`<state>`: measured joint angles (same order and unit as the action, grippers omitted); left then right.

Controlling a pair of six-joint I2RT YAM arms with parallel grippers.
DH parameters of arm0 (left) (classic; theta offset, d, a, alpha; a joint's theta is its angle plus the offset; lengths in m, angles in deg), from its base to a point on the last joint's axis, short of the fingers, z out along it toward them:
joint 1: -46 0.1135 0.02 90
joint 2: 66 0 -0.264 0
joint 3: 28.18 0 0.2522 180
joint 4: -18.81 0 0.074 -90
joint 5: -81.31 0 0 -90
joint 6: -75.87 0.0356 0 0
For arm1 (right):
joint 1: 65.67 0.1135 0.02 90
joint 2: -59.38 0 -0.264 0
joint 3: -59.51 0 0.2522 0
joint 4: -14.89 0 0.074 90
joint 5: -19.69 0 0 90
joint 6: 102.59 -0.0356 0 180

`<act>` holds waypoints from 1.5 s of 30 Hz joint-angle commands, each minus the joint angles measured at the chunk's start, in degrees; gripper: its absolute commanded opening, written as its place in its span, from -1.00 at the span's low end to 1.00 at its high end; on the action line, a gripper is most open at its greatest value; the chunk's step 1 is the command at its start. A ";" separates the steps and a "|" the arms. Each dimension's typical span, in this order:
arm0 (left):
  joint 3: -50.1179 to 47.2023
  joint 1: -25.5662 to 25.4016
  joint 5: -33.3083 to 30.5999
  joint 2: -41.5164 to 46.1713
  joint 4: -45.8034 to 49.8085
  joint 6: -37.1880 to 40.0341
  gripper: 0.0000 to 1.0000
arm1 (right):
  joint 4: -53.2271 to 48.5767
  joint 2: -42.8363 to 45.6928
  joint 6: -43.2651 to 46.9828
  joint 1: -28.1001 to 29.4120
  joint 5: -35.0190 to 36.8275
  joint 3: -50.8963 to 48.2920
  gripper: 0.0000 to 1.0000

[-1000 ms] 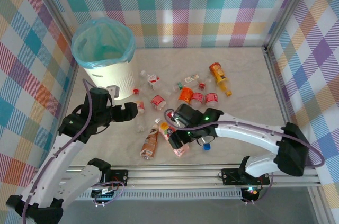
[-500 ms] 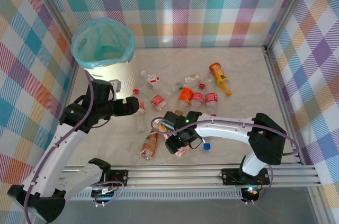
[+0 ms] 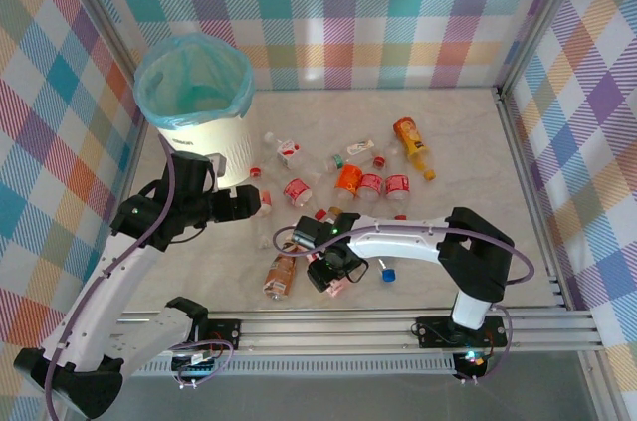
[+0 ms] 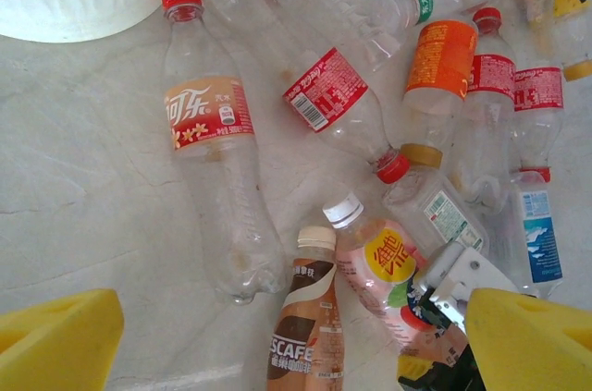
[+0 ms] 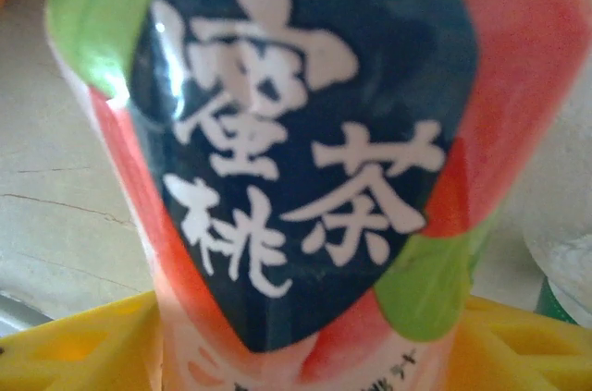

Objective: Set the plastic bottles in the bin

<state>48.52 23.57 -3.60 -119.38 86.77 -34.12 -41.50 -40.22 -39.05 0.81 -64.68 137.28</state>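
Where crowded thickest, near the front edge of the table (image 3: pixel 468 142): the pink bottle (image 5: pixel 305 178), lying flat between the yellow fingers (image 5: pixel 74 345) of the right gripper (image 3: pixel 331 267). Fingers close on both sides of its body; cannot tell whether clamped or just short of touching. Hemmed in on the left by a brown bottle (image 4: pixel 305 354), just beside. Just right of the gripper, a blue cap (image 3: pixel 387 274). Behind, toward mid-table, a loose spread of other bottles (image 3: pixel 370 182): clear, orange, red-labelled, some touching, all lying down.

Between pink bottle and bin (image 3: pixel 199 137): the left gripper (image 4: pixel 294 326), hovering with fingers wide apart and nothing held, plus a clear bottle (image 4: pixel 208 114) with its cap end near the bin's wall.

Readable on the pink bottle: white Chinese characters on a dark blue patch, bordered in green and red. On the brown bottle: "SCAFE" in white, opening letters turned out of sight. On the clear bottle: red cap, orange label, white Chinese characters. Next to it, a red-labelled bottle (image 4: pixel 326 91) with a barcode, script too small to read.

Pink bottle itself: peach-pink contents, glossy wrap. Bin: white, round, pale teal bag folded over the rim, far left of the table, well apart from the pink bottle.
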 commanded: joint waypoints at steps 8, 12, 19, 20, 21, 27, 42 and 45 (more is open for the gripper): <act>7.81 -0.42 4.11 0.33 1.69 -2.36 0.91 | -5.93 11.99 -3.93 0.58 1.89 1.32 0.16; 10.78 -0.42 9.69 -1.39 -0.86 -4.02 0.91 | -5.24 20.99 -3.37 0.58 1.68 0.63 0.15; 10.60 -0.55 28.23 -5.42 -14.28 -8.31 0.84 | 7.59 36.66 4.02 0.58 -1.83 -4.29 0.16; 10.97 -0.67 29.60 -6.18 -15.08 -8.57 0.82 | 8.06 37.36 4.90 0.58 -2.07 -4.26 0.16; 11.73 -1.00 30.27 -7.02 -15.26 -8.51 0.80 | 8.05 37.69 6.01 0.58 -2.60 -3.84 0.16; 14.55 -3.80 32.20 -10.03 -15.26 -8.58 0.62 | 5.85 36.13 9.26 0.58 -5.51 -0.80 0.15; 12.99 -7.10 31.27 -10.81 -12.89 -7.26 -0.06 | 9.62 36.66 8.02 0.54 -5.85 -1.78 0.16; 12.31 -7.10 31.00 -10.84 -12.84 -7.13 -0.08 | 10.48 37.46 7.35 0.58 -4.26 -2.88 0.16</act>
<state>61.68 17.21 26.69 -130.44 73.09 -41.79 -33.79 -4.17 -31.37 1.11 -69.45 134.78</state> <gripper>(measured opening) 0.465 0.580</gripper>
